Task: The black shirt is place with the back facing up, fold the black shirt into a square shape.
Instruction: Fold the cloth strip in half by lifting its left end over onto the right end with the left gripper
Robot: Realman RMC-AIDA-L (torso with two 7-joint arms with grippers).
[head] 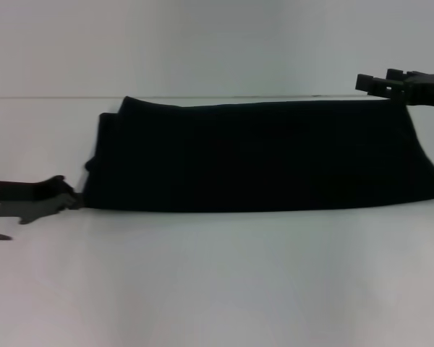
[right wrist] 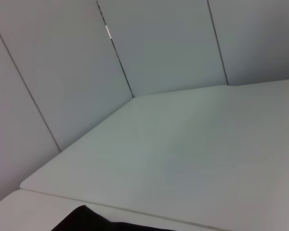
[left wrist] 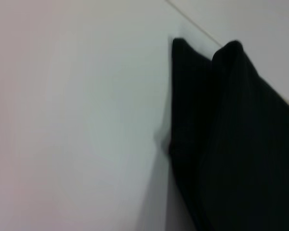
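Observation:
The black shirt (head: pixel 260 155) lies on the white table as a long folded band running from left to right, with layered edges at its left end. My left gripper (head: pixel 71 199) is low at the shirt's near left corner, its tip right at the fabric edge. The left wrist view shows that folded left end of the shirt (left wrist: pixel 231 144) flat on the table. My right gripper (head: pixel 369 83) is at the shirt's far right corner, well above the fabric. The right wrist view shows only a small piece of the shirt (right wrist: pixel 86 220).
The white table (head: pixel 217 282) stretches wide in front of the shirt. Its far edge meets a pale panelled wall (right wrist: pixel 159 43) some way behind the shirt. The shirt's right end reaches the picture's right edge in the head view.

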